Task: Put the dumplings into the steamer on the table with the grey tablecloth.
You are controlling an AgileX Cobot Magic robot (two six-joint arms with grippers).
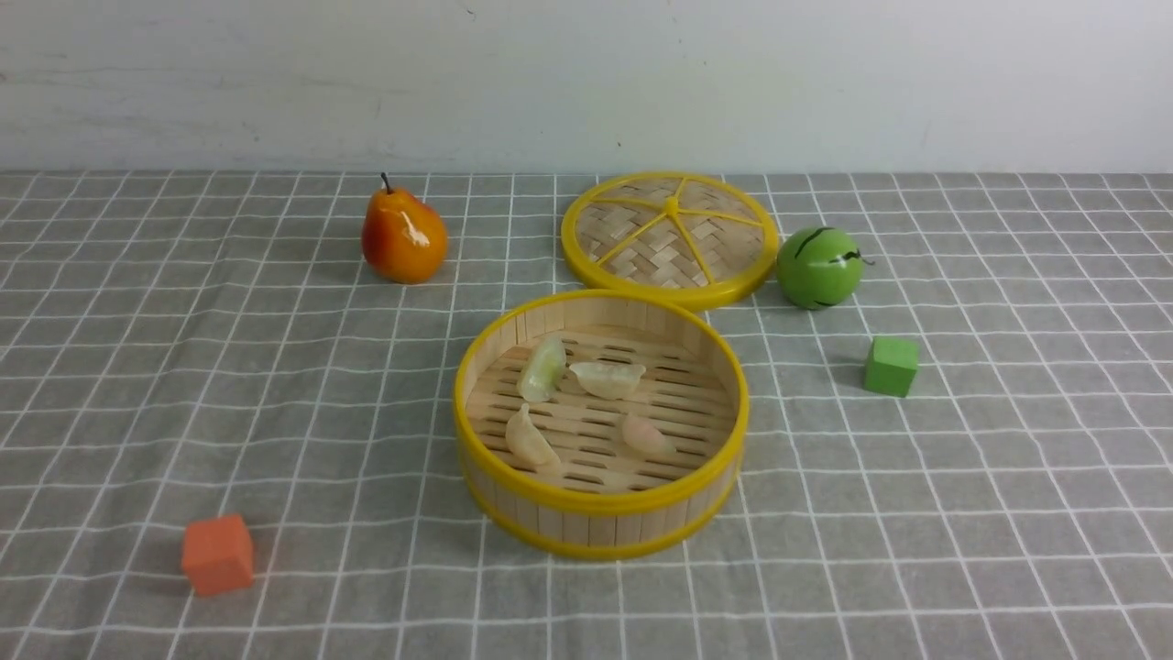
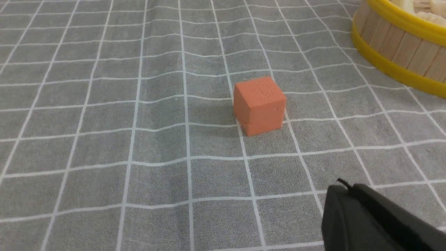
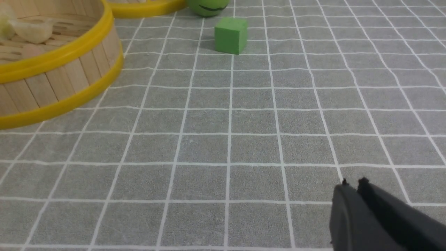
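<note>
The steamer (image 1: pixel 600 522) stands mid-table on the grey tablecloth (image 1: pixel 916 513). Inside it lie the pale green dumpling (image 1: pixel 542 368), a cream-white dumpling (image 1: pixel 608 378), another cream-white one (image 1: pixel 531 438) and the pinkish one (image 1: pixel 647 434). Neither arm shows in the front view. My left gripper (image 2: pixel 343 188) is shut and empty, low over the cloth, short of the orange cube (image 2: pixel 259 105); the steamer's wall (image 2: pixel 397 45) shows at the edge. My right gripper (image 3: pixel 352 186) is shut and empty over bare cloth, the steamer (image 3: pixel 59 80) off to one side with a dumpling (image 3: pixel 33 29) inside.
The woven lid (image 1: pixel 670 236) lies behind the steamer. A toy pear (image 1: pixel 402 236) stands back left, a toy watermelon (image 1: pixel 818 267) back right. A green cube (image 1: pixel 891 366) sits right of the steamer, also in the right wrist view (image 3: pixel 230 35). An orange cube (image 1: pixel 217 553) sits front left.
</note>
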